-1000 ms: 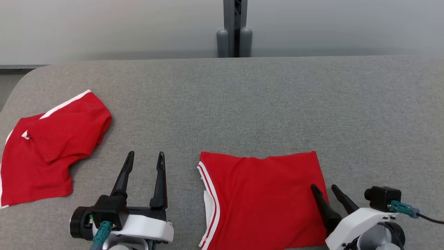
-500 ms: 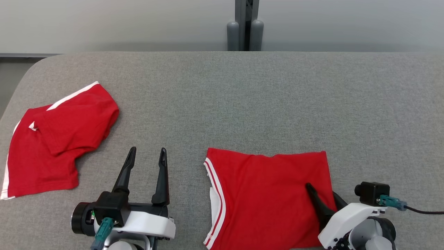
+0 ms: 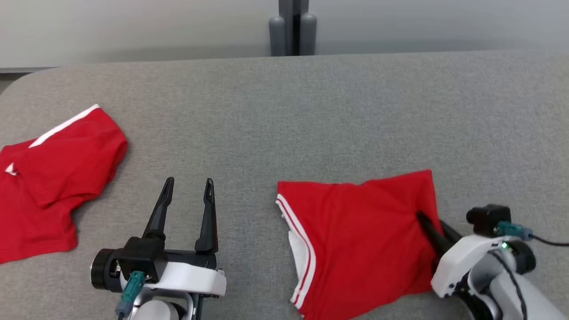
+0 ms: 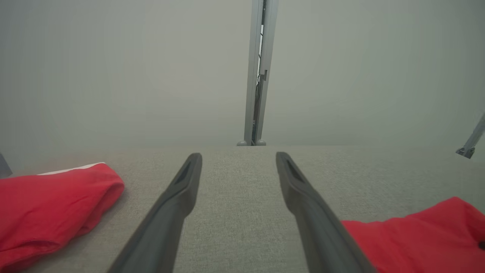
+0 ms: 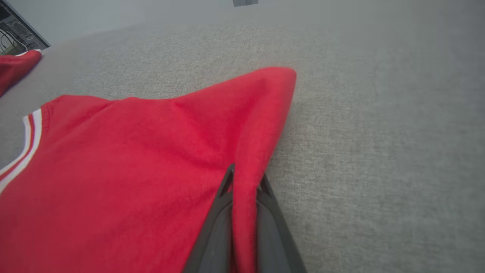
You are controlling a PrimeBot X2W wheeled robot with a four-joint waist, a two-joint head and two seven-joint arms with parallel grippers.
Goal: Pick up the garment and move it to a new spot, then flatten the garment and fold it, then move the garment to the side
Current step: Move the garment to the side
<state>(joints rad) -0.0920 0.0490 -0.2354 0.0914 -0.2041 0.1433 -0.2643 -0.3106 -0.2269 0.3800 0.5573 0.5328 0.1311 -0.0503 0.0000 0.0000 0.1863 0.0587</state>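
Garment (image 5: pixel 132 170) edge tight in right end effector (image 5: pixel 246 175)

The left pincer (image 3: pixel 189 181) is near the counter's (image 3: pixel 284 111) front edge, left of centre. Its two dark fingers are spread wide apart, pointing straight toward the far edge. The right pincer (image 3: pixel 431 218), near the front right corner, angles toward the far left, its fingers pinched together on a raised fold at the garment's (image 3: pixel 364 231) right edge.

red garment (image 3: pixel 364 240) with white stripes, grey table (image 3: pixel 284 111).
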